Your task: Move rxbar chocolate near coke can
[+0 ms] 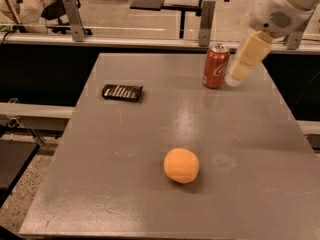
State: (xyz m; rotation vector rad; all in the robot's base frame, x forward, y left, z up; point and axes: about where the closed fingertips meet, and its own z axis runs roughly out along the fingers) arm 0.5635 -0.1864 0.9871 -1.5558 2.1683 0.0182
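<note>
At the far left of the grey metal table (260, 149) lay the rxbar chocolate (122, 92), a small flat black-wrapped bar resting on the surface, its long axis running nearly left to right. Its rows of white lettering were too fine for us to read. Nearer the front, about mid-table, sat a round orange fruit (181, 165), well apart from everything else. Further right, near the far edge, stood the coke can (216, 66), an upright red soda can with a silver top. Its white script showed, though we could not spell it out. Just beside the can on its right hung the cream-coloured gripper (247, 59), above the table, with nothing visibly in its hold. How wide it stood we could not tell. The bar thus lay well to the gripper's left, beyond the can. We judged that the coming reach would have to clear the can and close across the bar's short width.
</note>
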